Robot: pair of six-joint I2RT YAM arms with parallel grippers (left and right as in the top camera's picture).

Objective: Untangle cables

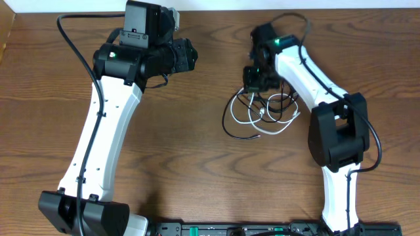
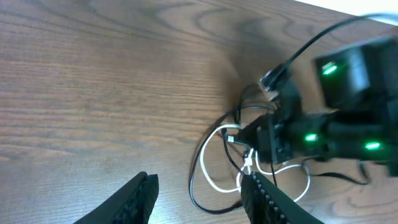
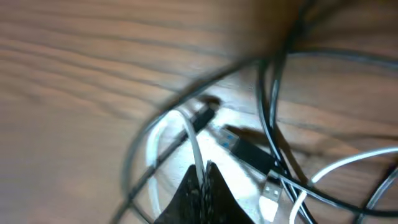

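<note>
The cables [image 1: 262,115] lie as a loose tangle of black loops and one white cord on the wooden table, right of centre. My right gripper [image 1: 252,88] is down on the tangle's upper left part. In the right wrist view its fingers [image 3: 202,168] are shut on the white cable [image 3: 191,140], with black cords and a black plug [image 3: 249,146] just beyond. My left gripper [image 1: 190,56] hovers to the left of the tangle. Its fingers [image 2: 199,183] stand open with nothing between them, and the cables [image 2: 214,134] lie ahead on the table.
The right arm's wrist [image 2: 323,134], with green lights, stands over the tangle in the left wrist view. The table's far edge [image 1: 216,8] runs close behind both grippers. Bare wood [image 1: 197,170] lies in front of the tangle.
</note>
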